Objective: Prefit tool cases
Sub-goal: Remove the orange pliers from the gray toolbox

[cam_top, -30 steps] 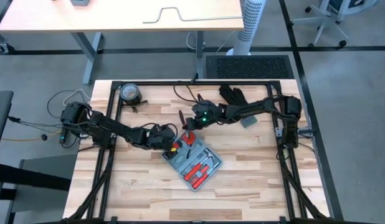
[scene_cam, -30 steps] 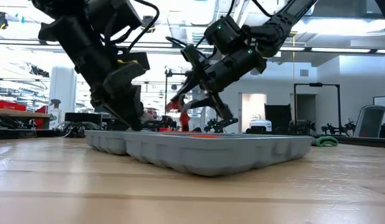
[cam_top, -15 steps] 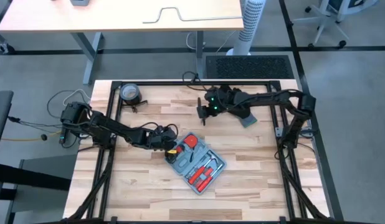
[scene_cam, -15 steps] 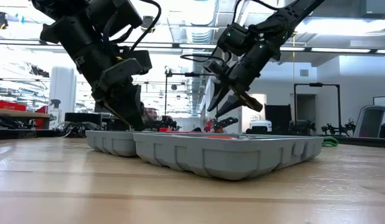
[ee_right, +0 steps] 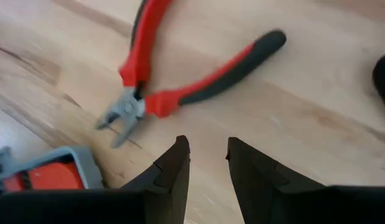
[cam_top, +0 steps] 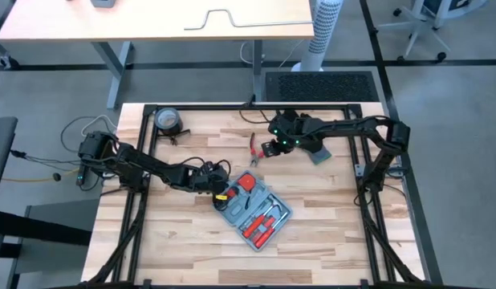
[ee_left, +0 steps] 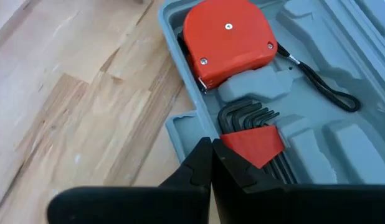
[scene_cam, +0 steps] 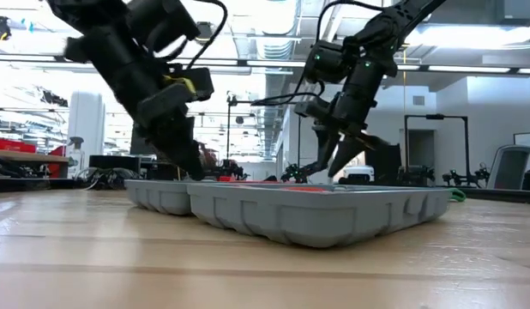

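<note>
2 claws: left (ee_left: 211, 163) together at case (cam_top: 274, 213), right (ee_right: 205, 163) apart, seemingly above pliers (ee_right: 180, 78).

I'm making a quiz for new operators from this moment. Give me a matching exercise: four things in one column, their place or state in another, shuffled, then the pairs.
Things:
1. pliers
2. tape measure
3. left gripper
4. right gripper

Places or states:
A. in a slot of the tool case
B. fingers shut, at the case's edge
C. lying on the bare table, jaws apart
D. fingers open, empty, above the table

Pairs: 1-C, 2-A, 3-B, 4-D
</note>
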`<state>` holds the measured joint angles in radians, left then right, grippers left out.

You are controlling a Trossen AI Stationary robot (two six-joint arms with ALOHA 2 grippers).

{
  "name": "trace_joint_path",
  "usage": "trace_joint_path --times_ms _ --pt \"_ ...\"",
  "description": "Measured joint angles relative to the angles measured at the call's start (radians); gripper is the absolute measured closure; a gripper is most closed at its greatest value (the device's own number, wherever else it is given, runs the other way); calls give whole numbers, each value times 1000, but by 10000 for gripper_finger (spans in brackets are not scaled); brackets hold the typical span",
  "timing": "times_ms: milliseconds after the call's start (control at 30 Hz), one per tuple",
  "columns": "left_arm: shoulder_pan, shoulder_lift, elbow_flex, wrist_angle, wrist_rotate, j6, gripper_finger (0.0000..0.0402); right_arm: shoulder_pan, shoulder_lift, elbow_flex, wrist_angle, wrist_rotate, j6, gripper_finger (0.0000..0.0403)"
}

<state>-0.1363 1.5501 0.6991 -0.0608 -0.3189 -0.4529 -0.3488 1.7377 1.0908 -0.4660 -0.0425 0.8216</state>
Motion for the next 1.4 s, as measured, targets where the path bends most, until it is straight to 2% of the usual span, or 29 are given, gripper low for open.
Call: trace_joint_path --times_ms 67,167,233,367,500,633,833,1000,1100,1267,1400 --pt "37 1 0 26 18 42 401 2 4 0 -13 0 12 286" --pt "128 5 -1 114 142 109 402 1 2 1 1 14 24 303" --pt "195 6 -1 168 216 128 401 -10 2 0 -8 16 24 327" --pt "327 6 0 222 273 115 401 -33 2 0 -8 -4 4 389" --pt "434 33 47 242 318 126 402 -47 4 -2 -5 -6 -16 393" --pt "504 152 146 223 367 158 401 -69 20 -36 17 -31 -19 398" --pt "549 348 342 79 415 221 401 -92 18 -84 64 -51 -10 399" --pt "558 434 462 49 487 230 401 -128 19 -127 146 -89 -10 401" --pt "554 462 490 49 532 229 402 -160 19 -144 230 -128 3 401" --pt "553 464 501 25 538 247 402 -209 63 -146 309 -249 15 402" --pt "556 442 500 -30 546 257 401 -190 45 -147 294 -192 -5 402"
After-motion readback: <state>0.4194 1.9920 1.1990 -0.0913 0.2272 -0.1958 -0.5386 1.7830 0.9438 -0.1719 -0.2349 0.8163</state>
